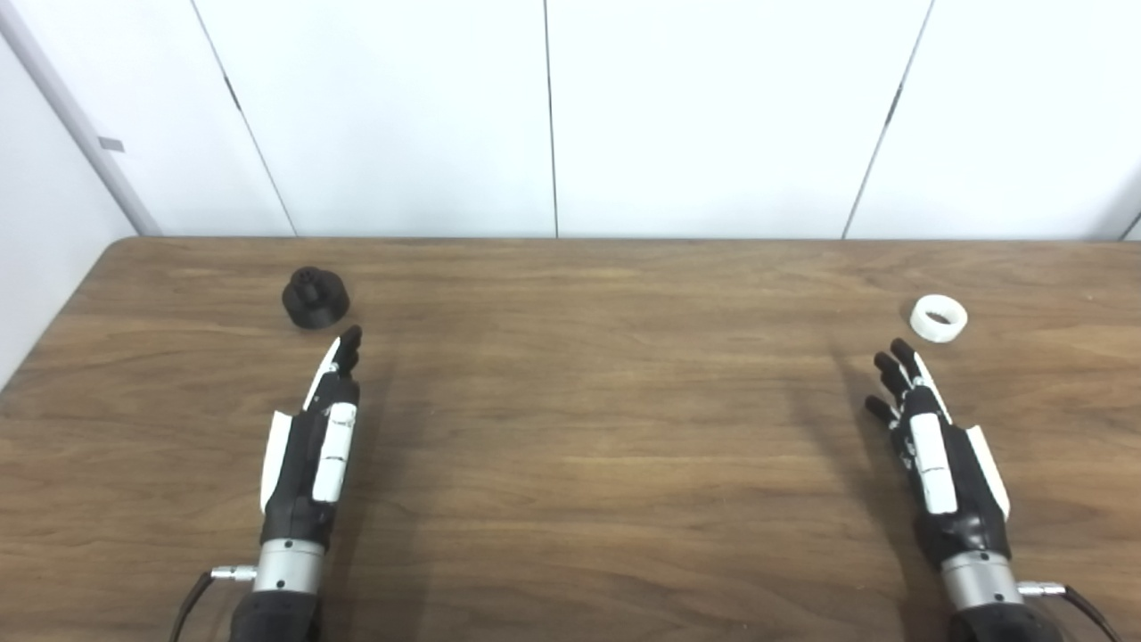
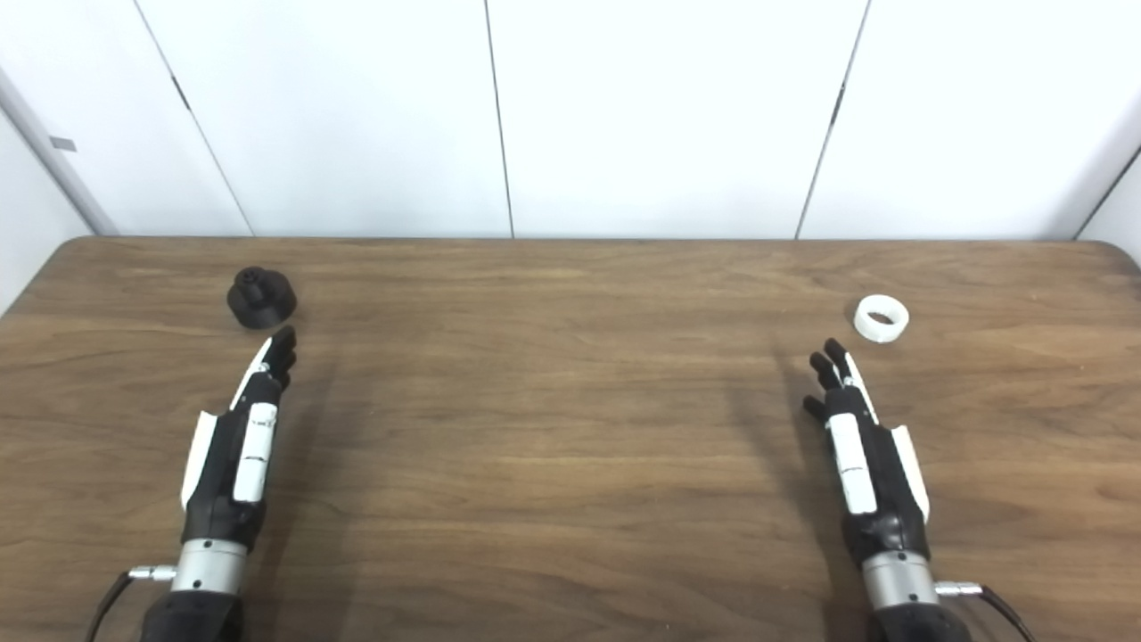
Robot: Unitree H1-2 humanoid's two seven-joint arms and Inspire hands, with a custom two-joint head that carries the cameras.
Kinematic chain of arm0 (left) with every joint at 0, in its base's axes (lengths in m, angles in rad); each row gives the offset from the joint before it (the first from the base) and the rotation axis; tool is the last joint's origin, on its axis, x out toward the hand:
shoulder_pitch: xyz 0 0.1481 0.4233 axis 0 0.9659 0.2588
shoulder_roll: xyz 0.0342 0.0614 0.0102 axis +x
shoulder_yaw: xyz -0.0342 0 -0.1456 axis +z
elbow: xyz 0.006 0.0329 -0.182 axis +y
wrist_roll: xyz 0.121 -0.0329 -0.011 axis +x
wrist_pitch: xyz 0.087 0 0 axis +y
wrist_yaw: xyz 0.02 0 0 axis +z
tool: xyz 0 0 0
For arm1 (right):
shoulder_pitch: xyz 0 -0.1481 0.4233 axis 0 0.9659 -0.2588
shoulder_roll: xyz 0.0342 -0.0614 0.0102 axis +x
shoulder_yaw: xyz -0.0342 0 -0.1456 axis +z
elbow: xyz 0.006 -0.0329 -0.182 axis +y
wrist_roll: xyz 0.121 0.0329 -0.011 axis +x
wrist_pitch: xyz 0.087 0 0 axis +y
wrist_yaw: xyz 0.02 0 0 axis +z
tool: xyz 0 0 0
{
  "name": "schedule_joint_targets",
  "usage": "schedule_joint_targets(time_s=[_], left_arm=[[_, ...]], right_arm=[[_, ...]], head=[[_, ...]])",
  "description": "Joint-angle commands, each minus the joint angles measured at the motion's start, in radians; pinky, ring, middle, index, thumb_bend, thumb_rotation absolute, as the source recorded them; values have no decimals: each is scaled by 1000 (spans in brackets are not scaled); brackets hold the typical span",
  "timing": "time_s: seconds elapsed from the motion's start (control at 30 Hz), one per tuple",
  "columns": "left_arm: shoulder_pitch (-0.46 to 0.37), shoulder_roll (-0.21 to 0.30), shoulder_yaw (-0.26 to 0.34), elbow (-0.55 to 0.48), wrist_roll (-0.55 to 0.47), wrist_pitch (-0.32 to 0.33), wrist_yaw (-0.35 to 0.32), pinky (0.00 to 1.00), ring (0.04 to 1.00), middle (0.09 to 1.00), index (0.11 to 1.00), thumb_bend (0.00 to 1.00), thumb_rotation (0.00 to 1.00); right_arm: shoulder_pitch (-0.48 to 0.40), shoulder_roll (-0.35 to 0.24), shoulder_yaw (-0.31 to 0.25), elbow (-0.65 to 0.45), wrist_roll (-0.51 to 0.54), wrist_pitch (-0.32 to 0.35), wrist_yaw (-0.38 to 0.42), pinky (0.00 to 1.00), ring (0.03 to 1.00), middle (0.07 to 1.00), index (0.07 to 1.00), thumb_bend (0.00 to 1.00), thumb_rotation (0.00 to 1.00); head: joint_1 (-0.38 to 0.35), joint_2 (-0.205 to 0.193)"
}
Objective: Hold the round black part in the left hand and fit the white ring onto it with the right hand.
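The round black part (image 1: 315, 298) sits on the wooden table (image 1: 579, 401) at the far left, a small knob sticking up from its top. My left hand (image 1: 316, 437) lies stretched toward it, fingers straight, fingertips just short of the part and holding nothing. The white ring (image 1: 939, 317) lies flat at the far right of the table. My right hand (image 1: 927, 437) points toward it from the near side, fingers apart and empty, tips a short way from the ring.
White wall panels (image 1: 553, 116) rise behind the table's far edge. The table's far edge runs close to the black part. Wide bare wood separates the two hands.
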Motion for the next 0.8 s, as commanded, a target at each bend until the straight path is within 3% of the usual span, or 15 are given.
schedule_joint_targets(time_s=[0.0, 0.47, 0.77], left_arm=[[31, -21, -19, 57, -4, -11, 7, 1000, 982, 978, 969, 519, 1000], [35, -25, -24, 53, 0, -13, 5, 1000, 984, 978, 970, 536, 1000], [39, -39, -38, 70, -2, -34, 4, 1000, 984, 975, 963, 536, 997]], right_arm=[[19, 1, 2, 40, -2, -39, -4, 1000, 971, 945, 963, 538, 1000], [22, -3, 1, 40, 3, -37, 3, 1000, 981, 954, 970, 556, 1000], [25, -21, -3, 70, 11, -55, 12, 1000, 994, 963, 983, 554, 1000]], head=[[1, 1], [24, -13], [148, -80]])
